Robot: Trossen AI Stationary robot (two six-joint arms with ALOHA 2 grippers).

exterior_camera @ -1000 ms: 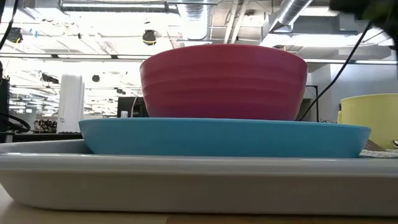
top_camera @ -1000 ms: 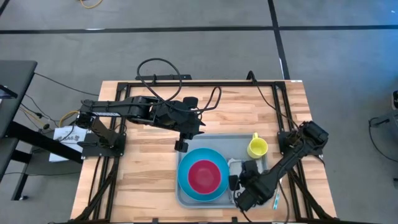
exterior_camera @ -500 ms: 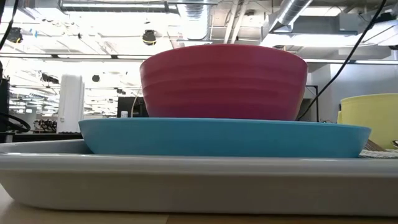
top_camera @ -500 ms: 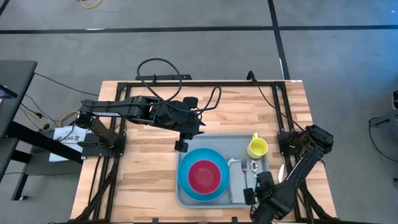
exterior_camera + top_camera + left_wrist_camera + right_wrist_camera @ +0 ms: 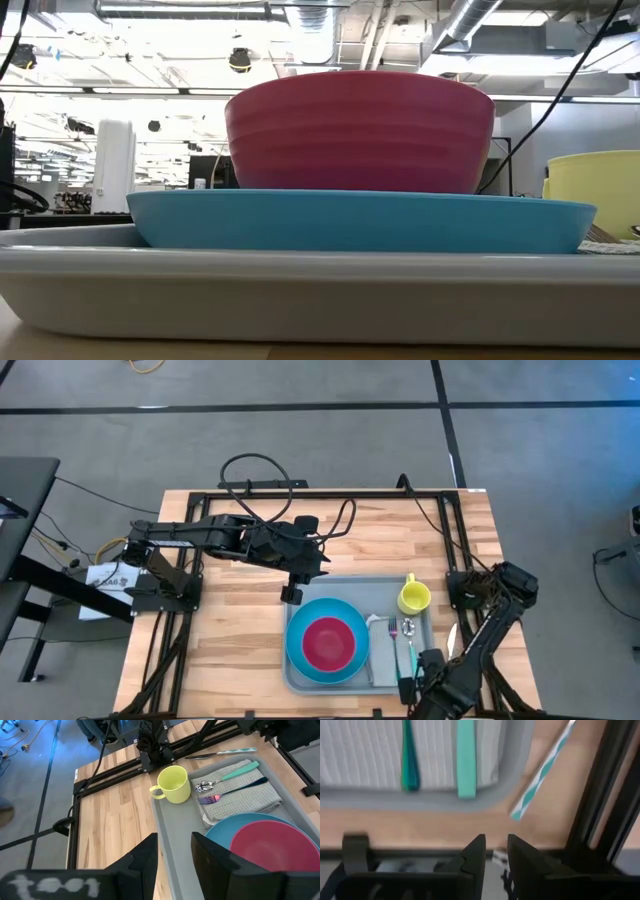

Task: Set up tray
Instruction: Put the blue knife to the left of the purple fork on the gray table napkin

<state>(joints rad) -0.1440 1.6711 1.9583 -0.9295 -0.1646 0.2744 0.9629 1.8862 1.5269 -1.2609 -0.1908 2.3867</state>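
One grey tray (image 5: 352, 586) lies on the surface's near right part, long axis side to side. Its blue plate (image 5: 303, 622), napkin, fork and spoon are placed; a knife (image 5: 452, 638) lies outside, nearest the empty, slightly parted right claw (image 5: 406, 694). Left claw (image 5: 291, 595), open, waits beside the tray's far-left corner.

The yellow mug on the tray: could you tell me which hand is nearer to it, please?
Right, narrowly. The right hand sits off the tray's front right corner, down the mug's side. The left hand hovers over the tray's far left corner, across from it.
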